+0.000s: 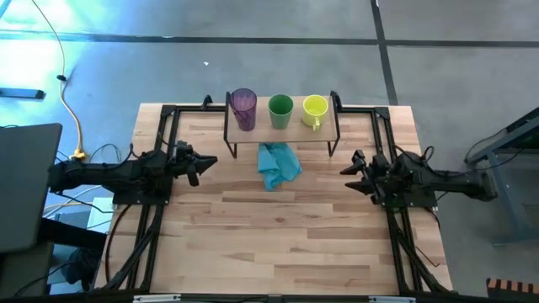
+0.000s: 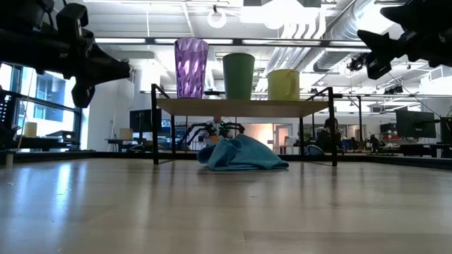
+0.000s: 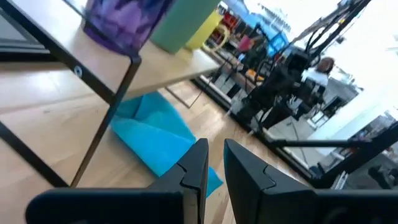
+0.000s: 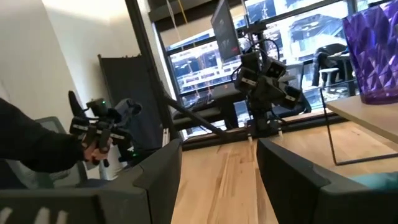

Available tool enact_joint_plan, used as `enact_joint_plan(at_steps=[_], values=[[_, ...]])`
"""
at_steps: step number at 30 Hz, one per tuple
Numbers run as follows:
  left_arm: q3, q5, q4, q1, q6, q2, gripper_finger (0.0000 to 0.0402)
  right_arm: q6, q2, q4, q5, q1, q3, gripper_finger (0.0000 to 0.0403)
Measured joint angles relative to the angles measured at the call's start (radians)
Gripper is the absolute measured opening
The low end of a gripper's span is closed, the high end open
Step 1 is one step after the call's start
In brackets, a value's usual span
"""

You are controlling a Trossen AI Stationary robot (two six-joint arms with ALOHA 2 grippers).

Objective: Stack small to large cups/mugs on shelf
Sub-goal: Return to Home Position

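Three cups stand on their bases in a row on the shelf [image 1: 290, 129] at the table's far edge: the purple tumbler [image 1: 243, 108] on the left, the green cup [image 1: 280, 111] in the middle, the yellow-green mug [image 1: 315, 110] on the right, its handle toward the near side. In the low view the tumbler [image 2: 191, 67], the cup [image 2: 239, 75] and the mug [image 2: 284, 84] stand apart from one another. My left gripper [image 1: 206, 162] hovers left of the shelf, its fingers [image 3: 200, 165] a narrow gap apart. My right gripper [image 1: 347, 168] hovers to the shelf's right, half open [image 4: 217, 168]. Neither touches anything.
A crumpled light blue cloth [image 1: 278, 164] lies on the table just in front of the shelf, partly under it [image 2: 240, 155]. Black frame rails [image 1: 160, 135] run along the table's left and right sides. A person's dark sleeve and hand [image 4: 93, 140] show beyond the table.
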Motion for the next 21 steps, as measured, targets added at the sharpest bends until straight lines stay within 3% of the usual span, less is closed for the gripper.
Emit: enact_joint_plan(at_steps=[8,21], values=[[0.0,0.077,0.101,0.0,0.087,0.028,0.0042,0.003,0.0,-0.023,-0.056,-0.031,0.0,0.0199],[0.0,0.053,-0.13,0.002,0.104,-0.182,0.0042,0.001,-0.002,-0.046,-0.004,-0.031,0.0,0.0199]])
